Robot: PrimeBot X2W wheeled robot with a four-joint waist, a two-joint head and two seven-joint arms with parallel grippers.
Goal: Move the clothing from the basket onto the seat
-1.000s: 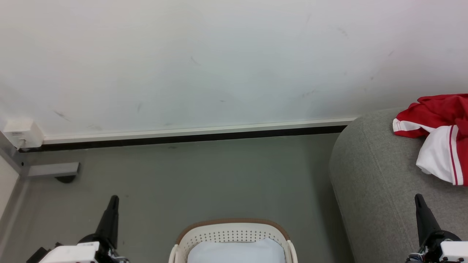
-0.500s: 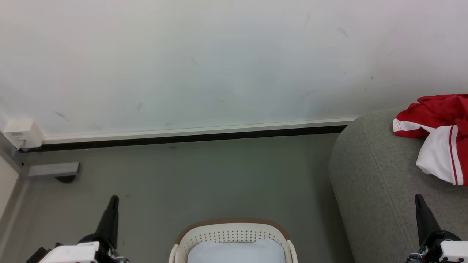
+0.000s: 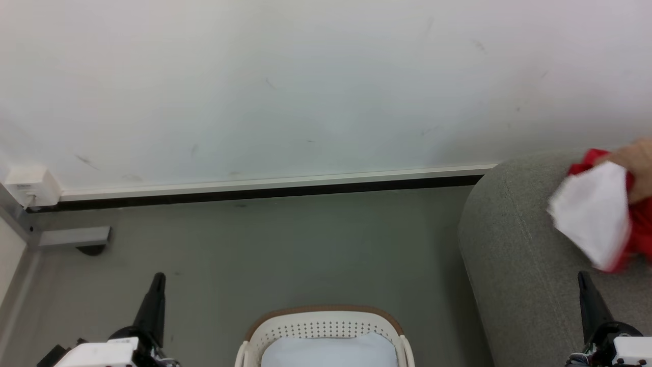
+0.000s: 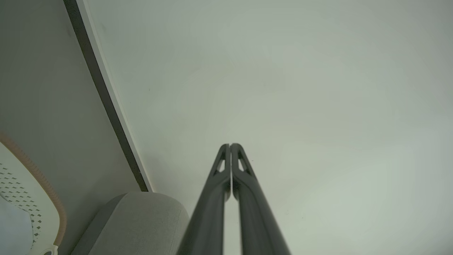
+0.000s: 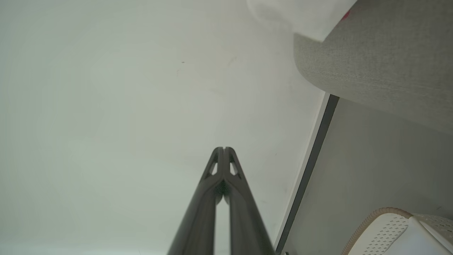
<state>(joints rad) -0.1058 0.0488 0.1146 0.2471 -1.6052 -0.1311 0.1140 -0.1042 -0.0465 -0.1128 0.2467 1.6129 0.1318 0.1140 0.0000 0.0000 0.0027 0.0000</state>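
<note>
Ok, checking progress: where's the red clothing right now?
In the head view, the red and white clothing is at the far right, blurred, over the rounded end of the grey sofa, with a person's hand at its top.

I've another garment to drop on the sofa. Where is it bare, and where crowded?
The seat is bare along its rounded left end, between the floor and the clothing, and nearer, beside the right gripper. Crowded at its far right, where a person's hand is on the clothing.
</note>
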